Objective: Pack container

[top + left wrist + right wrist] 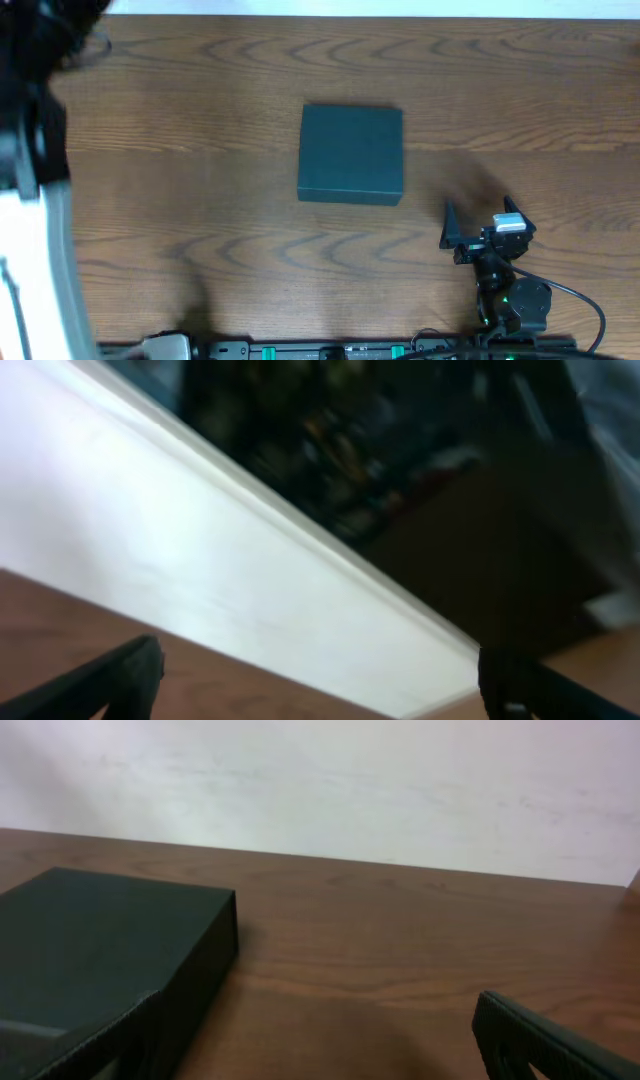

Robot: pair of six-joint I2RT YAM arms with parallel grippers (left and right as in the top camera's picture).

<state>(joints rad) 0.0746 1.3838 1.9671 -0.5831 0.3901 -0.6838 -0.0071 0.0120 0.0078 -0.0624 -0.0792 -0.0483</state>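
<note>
The left gripper (318, 660) is hanging with fingers spread wide, holding nothing. The container (351, 155), a plain matte teal-black box with its lid down, is sitting mid-table (200, 150), sides running square with the table's edges, looking too nearly square to tell a long axis. To its right, the right gripper (478, 208) is standing released, apart from it.

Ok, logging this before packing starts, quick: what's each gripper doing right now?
Left gripper: open, holding nothing.
Right gripper: open, holding nothing, apart from the container.
</note>
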